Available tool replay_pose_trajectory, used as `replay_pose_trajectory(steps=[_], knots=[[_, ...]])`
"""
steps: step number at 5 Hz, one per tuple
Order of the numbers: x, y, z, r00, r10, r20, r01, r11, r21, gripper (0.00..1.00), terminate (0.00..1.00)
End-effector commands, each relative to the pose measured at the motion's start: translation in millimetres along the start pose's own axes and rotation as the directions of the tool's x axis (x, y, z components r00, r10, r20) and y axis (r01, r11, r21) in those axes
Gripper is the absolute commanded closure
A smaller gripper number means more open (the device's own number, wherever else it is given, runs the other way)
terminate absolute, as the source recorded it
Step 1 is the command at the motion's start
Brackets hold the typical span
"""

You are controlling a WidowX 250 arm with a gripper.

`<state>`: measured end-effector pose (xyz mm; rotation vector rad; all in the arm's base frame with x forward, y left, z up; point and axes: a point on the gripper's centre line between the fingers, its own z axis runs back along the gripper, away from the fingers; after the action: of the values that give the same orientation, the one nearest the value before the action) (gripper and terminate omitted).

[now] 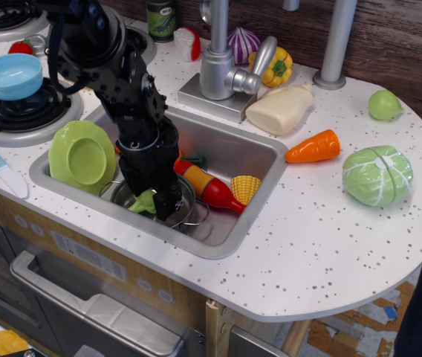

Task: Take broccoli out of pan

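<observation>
The small shiny steel pan (189, 204) stands in the front of the sink (250, 155). The light-green broccoli (145, 201) lies inside it; only part of it shows beside the gripper. My black gripper (154, 199) reaches down into the pan right over the broccoli. Its fingers stand around the floret, but the arm hides how far they have closed. Most of the pan is hidden by the gripper.
In the sink are a light-green plate (82, 156), a carrot (194, 175), a red sauce bottle (220, 195) and corn (245, 188). On the counter lie an orange carrot (313, 147), a cabbage (377, 175), a green ball fruit (384, 105) and a cream bottle (278, 109). A blue bowl (10, 75) sits on the stove.
</observation>
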<state>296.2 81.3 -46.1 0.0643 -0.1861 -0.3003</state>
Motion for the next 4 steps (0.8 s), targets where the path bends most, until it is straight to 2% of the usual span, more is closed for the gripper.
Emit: replay_pose_trajectory(steps=[1,2,3,4], knots=[[-0.2,8.4,-8.3,0.999,-0.023,0.037,0.022,1.000,0.013,0.00,0.00],[-1.4,9.3,-11.0,0.999,-0.023,0.042,0.023,1.000,-0.006,0.00,0.00],[0.1,7.0,-11.4,0.999,-0.006,0.031,0.006,1.000,0.000,1.00,0.00],[4.9,2.7,-1.9,0.999,-0.023,0.044,0.023,1.000,-0.007,1.00,0.00]])
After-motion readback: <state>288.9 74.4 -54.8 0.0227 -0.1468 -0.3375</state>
